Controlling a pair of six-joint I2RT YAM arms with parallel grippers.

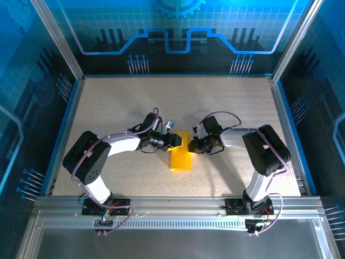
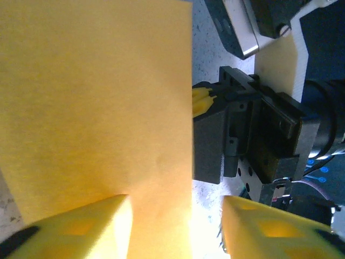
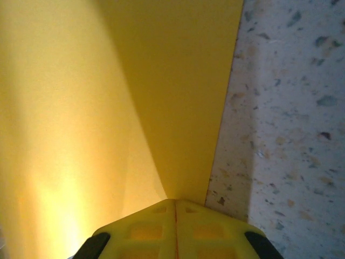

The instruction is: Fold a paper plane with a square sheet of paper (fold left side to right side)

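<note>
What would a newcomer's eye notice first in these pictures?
The bright yellow-orange sheet of paper, folded into a narrow strip, lies at the middle of the speckled table between the two arms. The right pincer is shut on the paper's edge. The left pincer, facing it, stands open over the paper.

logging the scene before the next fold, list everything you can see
sheet of paper: one, yellow-orange, folded narrow, middle of the table
table: one, speckled beige, under everything
walls: blue patterned panels, around the table
left gripper: one, yellow fingers, open, at the paper's far end
right gripper: one, yellow fingers, shut on the paper's edge
</note>
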